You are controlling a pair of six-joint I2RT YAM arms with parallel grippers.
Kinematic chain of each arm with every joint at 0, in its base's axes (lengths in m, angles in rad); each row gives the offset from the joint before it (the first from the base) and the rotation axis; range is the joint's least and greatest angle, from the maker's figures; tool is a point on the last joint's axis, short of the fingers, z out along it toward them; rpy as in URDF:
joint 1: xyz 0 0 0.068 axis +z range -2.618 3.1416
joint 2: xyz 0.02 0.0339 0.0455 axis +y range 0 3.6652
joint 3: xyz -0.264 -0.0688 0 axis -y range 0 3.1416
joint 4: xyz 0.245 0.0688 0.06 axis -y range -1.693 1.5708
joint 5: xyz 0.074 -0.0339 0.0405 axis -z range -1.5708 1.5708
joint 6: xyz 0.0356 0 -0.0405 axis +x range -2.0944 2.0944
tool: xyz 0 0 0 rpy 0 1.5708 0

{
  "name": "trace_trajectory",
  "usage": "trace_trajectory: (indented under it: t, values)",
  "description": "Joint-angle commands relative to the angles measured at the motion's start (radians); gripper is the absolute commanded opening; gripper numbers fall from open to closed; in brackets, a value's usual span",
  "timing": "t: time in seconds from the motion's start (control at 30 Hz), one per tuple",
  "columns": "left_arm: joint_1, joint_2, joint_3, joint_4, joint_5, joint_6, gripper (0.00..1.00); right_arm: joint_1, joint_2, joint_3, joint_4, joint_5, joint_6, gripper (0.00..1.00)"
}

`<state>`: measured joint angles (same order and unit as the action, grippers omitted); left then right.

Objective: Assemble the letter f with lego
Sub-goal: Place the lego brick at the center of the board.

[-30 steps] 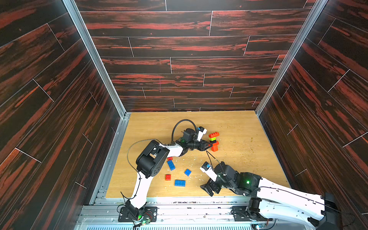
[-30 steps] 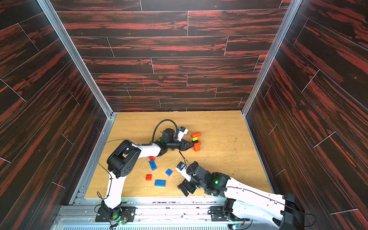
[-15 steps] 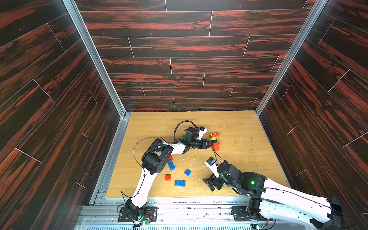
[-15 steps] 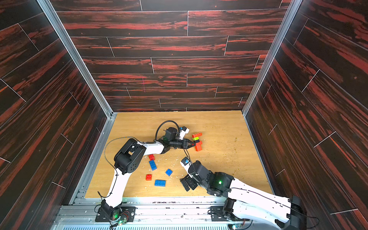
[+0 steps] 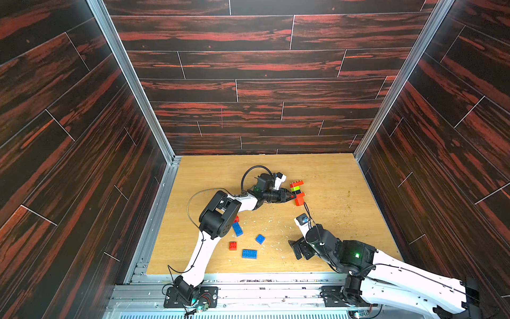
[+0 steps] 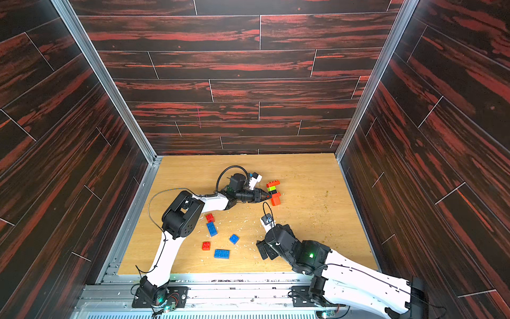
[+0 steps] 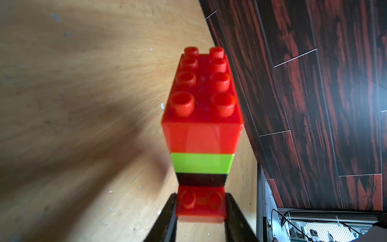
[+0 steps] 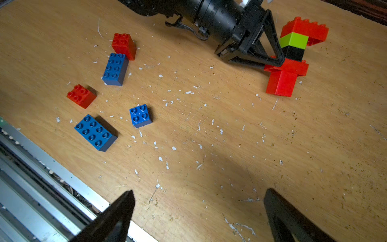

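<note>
The lego stack (image 5: 297, 190) (image 6: 273, 190) stands mid-table: a red oblong brick (image 7: 202, 94) on top, then lime green (image 7: 202, 163), black (image 7: 201, 180), a red oblong brick (image 7: 201, 204) and a red square base (image 8: 281, 83). My left gripper (image 5: 292, 196) (image 6: 267, 196) (image 7: 201, 201) lies low over the table, shut on that lower red oblong brick from its left side. My right gripper (image 5: 299, 248) (image 6: 265, 250) (image 8: 200, 192) hangs open and empty near the front edge, well short of the stack.
Loose bricks lie front left: a red square (image 8: 123, 45) touching a blue oblong (image 8: 115, 68), another red square (image 8: 80, 95), a blue square (image 8: 140, 115) and a blue oblong (image 8: 94, 132). White flakes litter the wooden table (image 5: 331, 221). Dark walls close three sides; a metal rail (image 8: 31, 167) runs along the front.
The left forearm has stretched out further toward the stack, still shut at it. The right arm has drifted a little to the right, jaws still open.
</note>
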<state>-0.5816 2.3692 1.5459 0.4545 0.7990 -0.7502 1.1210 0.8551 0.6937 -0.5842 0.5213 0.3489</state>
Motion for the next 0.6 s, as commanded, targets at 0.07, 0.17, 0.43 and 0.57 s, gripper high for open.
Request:
trace_trajectory:
  t: [0.07,0.17,0.43,0.57]
  values:
    - [0.014,0.024,0.081,-0.064,0.045,-0.023,0.11,0.009,-0.009,0.024,-0.02,0.04,0.025,0.98]
    - [0.017,0.038,0.115,-0.099,0.053,-0.027,0.11,0.01,-0.012,0.024,-0.023,0.05,0.029,0.98]
    - [0.029,0.104,0.206,-0.119,0.092,-0.107,0.13,0.009,-0.01,0.023,-0.023,0.054,0.03,0.98]
    - [0.034,0.137,0.247,-0.14,0.099,-0.141,0.13,0.01,-0.011,0.021,-0.021,0.052,0.029,0.98]
